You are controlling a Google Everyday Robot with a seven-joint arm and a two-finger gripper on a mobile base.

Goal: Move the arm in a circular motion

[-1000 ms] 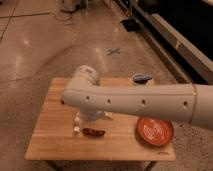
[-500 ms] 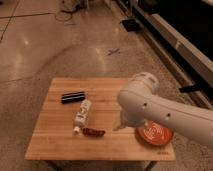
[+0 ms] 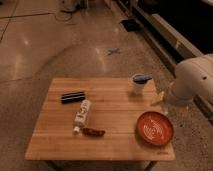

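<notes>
Poking out from under the arm's rounded joint, the gripper (image 3: pixel 159 98) is showing only as a small pale wedge hanging over the right edge of the counter (image 3: pixel 110 146); I cannot tell how far open it is, nor whether it is holding anything. The arm (image 3: pixel 196 82) is sitting at the right side of the view, beside the counter's right edge: a thick, smooth, cream-white cylinder bending in a rounded elbow, carrying a few small dark dots and dwarfing everything on the counter. Just to its left a pale cup (image 3: pixel 139 85) with something blue across its rim is standing upright, and nearer the front an orange-red round plate (image 3: pixel 155 128) with fine ring lines is lying flat. The counter is showing light wooden planks. Toward its left a flat black bar (image 3: pixel 73 96) is lying, then a white tube (image 3: pixel 82 113) on its side, and a small glossy dark-red pepper-shaped piece (image 3: pixel 93 132) just beside the tube's lower end
</notes>
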